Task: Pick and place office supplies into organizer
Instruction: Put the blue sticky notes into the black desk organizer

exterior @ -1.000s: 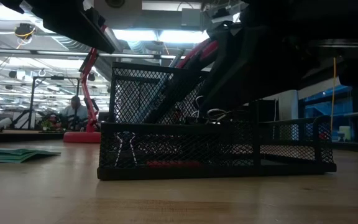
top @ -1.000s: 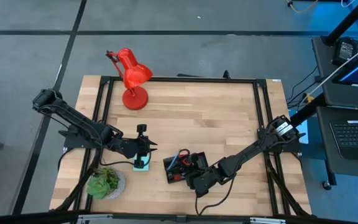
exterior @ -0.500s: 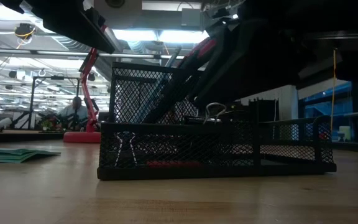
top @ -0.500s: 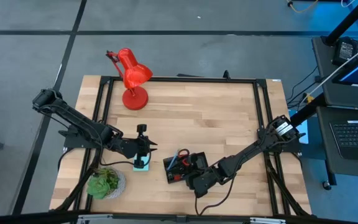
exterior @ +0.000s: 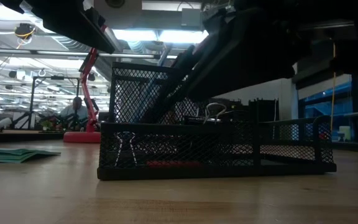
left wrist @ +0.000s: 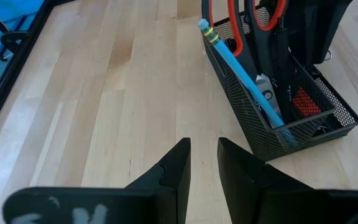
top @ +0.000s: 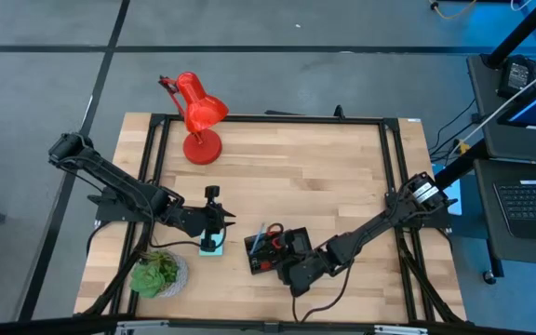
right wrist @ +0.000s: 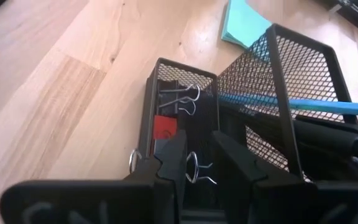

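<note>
While left claw (top: 214,221) hovers, right claw (right wrist: 194,152) reaches into organizer (right wrist: 241,118)

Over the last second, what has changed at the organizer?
The right gripper has risen off the organizer, leaving a binder clip standing in the low compartment. The left gripper and notepad stayed put, but the scissors and blue pen shifted.
</note>
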Controlling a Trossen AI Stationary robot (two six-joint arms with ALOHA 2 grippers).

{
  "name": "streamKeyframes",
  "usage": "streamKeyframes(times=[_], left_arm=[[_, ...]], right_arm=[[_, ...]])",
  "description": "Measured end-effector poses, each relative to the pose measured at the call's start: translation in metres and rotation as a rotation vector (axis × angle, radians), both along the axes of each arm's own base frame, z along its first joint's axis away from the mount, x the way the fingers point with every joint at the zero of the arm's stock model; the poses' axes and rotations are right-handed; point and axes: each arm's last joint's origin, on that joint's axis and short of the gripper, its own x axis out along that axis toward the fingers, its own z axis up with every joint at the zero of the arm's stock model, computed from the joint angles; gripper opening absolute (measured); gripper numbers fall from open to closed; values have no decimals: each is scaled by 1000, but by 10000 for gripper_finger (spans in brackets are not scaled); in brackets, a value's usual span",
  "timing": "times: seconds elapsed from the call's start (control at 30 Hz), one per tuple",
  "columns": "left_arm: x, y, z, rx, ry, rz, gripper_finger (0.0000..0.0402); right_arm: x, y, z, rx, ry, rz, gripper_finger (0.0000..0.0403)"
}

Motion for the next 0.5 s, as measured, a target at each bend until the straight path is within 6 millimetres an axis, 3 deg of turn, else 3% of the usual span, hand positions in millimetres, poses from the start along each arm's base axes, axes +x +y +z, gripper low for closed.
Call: streamKeyframes(times=[0.37,0.5], left_arm=[[0,0,0,0,0,1,75],[0,0,0,-4,-1,4,75]], right_arm=[[-5,10,2,34,-19,11,78],[-9,9,14,58,-20,-4,78]])
